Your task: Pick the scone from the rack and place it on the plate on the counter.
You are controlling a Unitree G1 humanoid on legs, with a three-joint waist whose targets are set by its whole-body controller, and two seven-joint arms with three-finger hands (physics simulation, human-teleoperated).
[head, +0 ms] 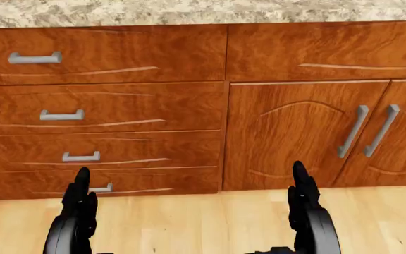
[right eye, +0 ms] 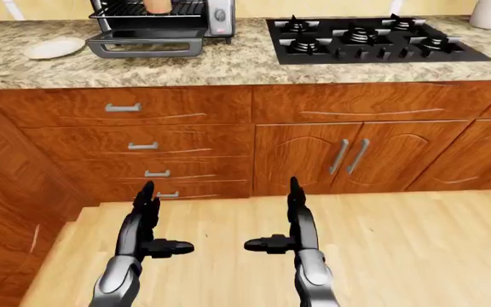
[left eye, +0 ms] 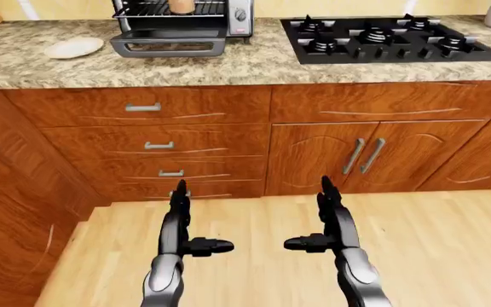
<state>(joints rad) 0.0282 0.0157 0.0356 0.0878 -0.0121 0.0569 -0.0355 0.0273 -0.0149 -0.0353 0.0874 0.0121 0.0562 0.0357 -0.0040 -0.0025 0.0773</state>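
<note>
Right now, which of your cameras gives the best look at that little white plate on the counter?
The left-eye view: the plate sits whole on the granite counter, left of the toaster oven. The right-eye view shows it too, but nearer the left edge. The head view looks lower, at drawers and floor, and misses it.

The speckled beige-and-brown granite counter carries a pale cream round plate near its left edge and a silver-grey toaster oven with a black wire rack, where a tan-brown scone sits. A matte black gas hob lies toward the right edge. Below, reddish-brown grained wooden drawers bear brushed grey metal handles. The floor is light blond planks. Both hands, left hand and right hand, are glossy black and grey.
</note>
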